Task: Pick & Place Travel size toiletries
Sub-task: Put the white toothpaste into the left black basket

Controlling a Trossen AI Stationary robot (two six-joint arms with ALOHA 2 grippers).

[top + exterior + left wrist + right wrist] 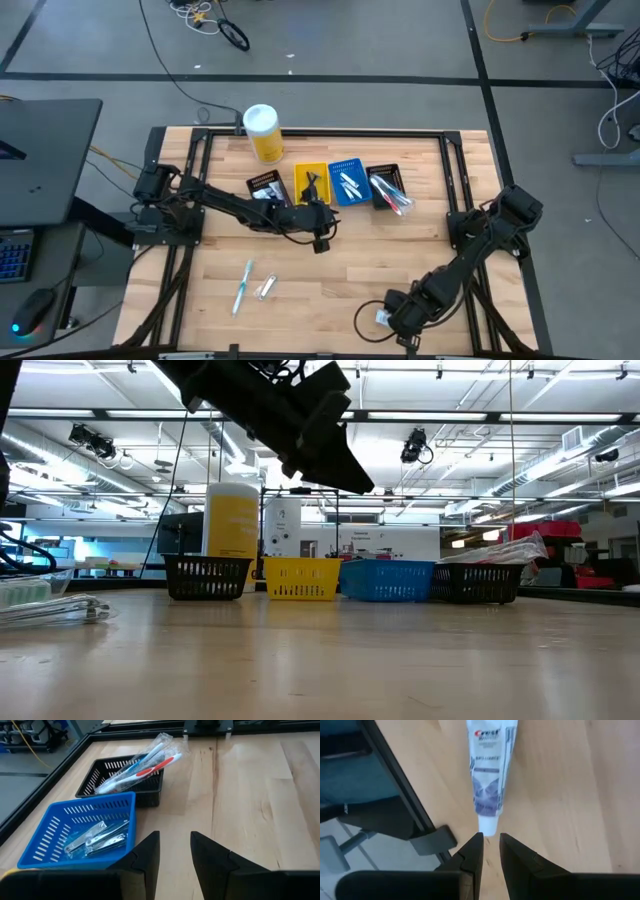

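A white toothpaste tube [489, 765] with blue print lies flat on the wood near the table's front edge [382, 318]. My right gripper [490, 842] points steeply down just short of its white cap [488, 826]; the fingers stand narrowly open with nothing between them. My left gripper [175, 845] hovers open and empty over the table's middle [320, 238], near the row of bins. The blue bin [55, 827] holds small shiny packets, and a black bin [107, 772] holds wrapped toothbrushes. A teal toothbrush [243, 285] and a small packet [267, 288] lie at the near left.
A yellow canister with a white lid [263, 132] stands at the far edge. Before it are a black bin [265, 186], a yellow bin [310, 180], the blue bin [348, 181] and the other black bin [388, 188]. Black frame rails [400, 785] border the table near my right gripper.
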